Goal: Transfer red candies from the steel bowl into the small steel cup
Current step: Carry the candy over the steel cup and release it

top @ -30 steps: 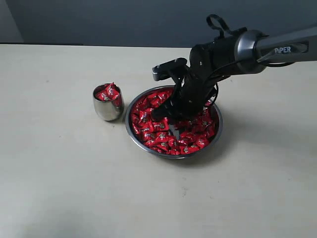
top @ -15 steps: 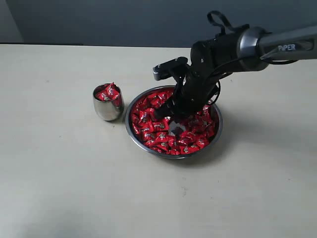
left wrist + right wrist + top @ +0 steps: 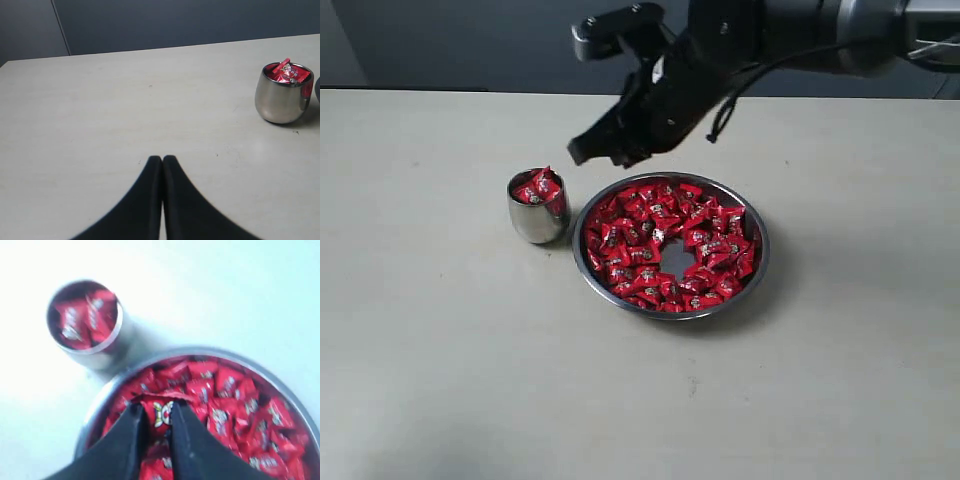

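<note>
Right gripper (image 3: 603,152) pinches one red candy (image 3: 159,414) in the air, above the steel bowl (image 3: 619,303) rim on the cup side.
The candy's mark faces the wrist camera; its long way is too blurry to tell. The small steel cup (image 3: 533,224) stands upright just beside the bowl, heaped with candies. More red candies (image 3: 710,250) ring a bare middle. A second ago this gripper was down among them. Left gripper (image 3: 161,167), pressed together, hangs over the table (image 3: 440,380).
</note>
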Action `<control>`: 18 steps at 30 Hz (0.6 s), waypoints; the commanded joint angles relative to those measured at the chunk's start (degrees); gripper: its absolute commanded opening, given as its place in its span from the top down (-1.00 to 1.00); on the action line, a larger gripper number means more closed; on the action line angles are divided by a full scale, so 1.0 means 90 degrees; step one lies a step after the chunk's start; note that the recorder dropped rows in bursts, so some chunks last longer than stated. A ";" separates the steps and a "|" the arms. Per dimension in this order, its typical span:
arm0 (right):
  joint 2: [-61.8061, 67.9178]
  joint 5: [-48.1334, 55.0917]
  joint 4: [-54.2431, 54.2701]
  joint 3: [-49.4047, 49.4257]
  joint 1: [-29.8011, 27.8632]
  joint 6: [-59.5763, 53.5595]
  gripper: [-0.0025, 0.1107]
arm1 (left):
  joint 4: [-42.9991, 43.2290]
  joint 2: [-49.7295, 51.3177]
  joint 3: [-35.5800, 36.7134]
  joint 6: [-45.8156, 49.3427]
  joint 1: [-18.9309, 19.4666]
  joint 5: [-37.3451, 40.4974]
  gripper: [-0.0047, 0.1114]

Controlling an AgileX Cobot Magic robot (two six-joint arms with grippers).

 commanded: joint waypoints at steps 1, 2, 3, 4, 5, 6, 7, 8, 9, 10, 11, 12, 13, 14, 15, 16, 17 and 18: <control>0.0458 -0.0100 0.0046 -0.0944 0.0370 -0.0154 0.93 | 0.0013 -0.0030 -0.0053 -0.0007 -0.0035 -0.0041 0.91; 0.0598 -0.0055 0.0046 -0.1156 0.0418 -0.0167 0.93 | 0.0013 -0.0030 -0.0053 -0.0007 -0.0035 -0.0041 0.91; 0.0829 0.0012 0.0046 -0.1482 0.0498 -0.0180 0.93 | 0.0013 -0.0030 -0.0053 -0.0007 -0.0035 -0.0041 0.91; 0.0987 0.0096 0.0046 -0.1706 0.0533 -0.0180 0.93 | 0.0013 -0.0030 -0.0053 -0.0007 -0.0035 -0.0041 0.91; 0.1200 0.0188 0.0046 -0.1983 0.0561 -0.0180 0.93 | 0.0013 -0.0030 -0.0053 -0.0007 -0.0035 -0.0041 0.91; 0.1416 0.0314 0.0046 -0.2247 0.0602 -0.0180 0.93 | 0.0013 -0.0030 -0.0053 -0.0007 -0.0035 -0.0041 0.91; 0.1629 0.0420 0.0025 -0.2509 0.0602 -0.0184 0.93 | 0.0013 -0.0030 -0.0053 -0.0007 -0.0035 -0.0041 0.91; 0.1803 0.0509 0.0027 -0.2705 0.0602 -0.0184 0.93 | 0.0013 -0.0030 -0.0053 -0.0007 -0.0035 -0.0041 0.91; 0.2046 0.0632 0.0095 -0.2973 0.0602 -0.0196 0.93 | 0.0013 -0.0030 -0.0053 -0.0007 -0.0035 -0.0041 0.91; 0.2198 0.0706 0.0097 -0.3131 0.0602 -0.0213 0.93 | 0.0013 -0.0030 -0.0053 -0.0007 -0.0035 -0.0041 0.91; 0.2367 0.0757 0.0097 -0.3295 0.0602 -0.0213 0.93 | 0.0013 -0.0030 -0.0053 -0.0007 -0.0035 -0.0041 0.91; 0.2517 0.0817 0.0153 -0.3434 0.0602 -0.0213 0.93 | 0.0013 -0.0030 -0.0053 -0.0007 -0.0035 -0.0041 0.91; 0.2627 0.0888 0.0220 -0.3537 0.0602 -0.0231 0.93 | 0.0013 -0.0030 -0.0053 -0.0007 -0.0035 -0.0041 0.91; 0.2740 0.0944 0.0300 -0.3632 0.0602 -0.0311 0.93 | 0.0013 -0.0030 -0.0053 -0.0007 -0.0035 -0.0041 0.91; 0.2828 0.0964 0.0332 -0.3684 0.0602 -0.0325 0.93 | 0.0013 -0.0030 -0.0053 -0.0007 -0.0035 -0.0041 0.91; 0.2878 0.0964 0.0332 -0.3698 0.0602 -0.0325 0.93 | 0.0013 -0.0030 -0.0053 -0.0007 -0.0035 -0.0041 0.91; 0.2927 0.0964 0.0319 -0.3698 0.0602 -0.0325 0.93 | 0.0013 -0.0030 -0.0053 -0.0007 -0.0035 -0.0041 0.91; 0.2936 0.0964 0.0318 -0.3698 0.0602 -0.0325 0.93 | 0.0013 -0.0030 -0.0053 -0.0007 -0.0035 -0.0041 0.91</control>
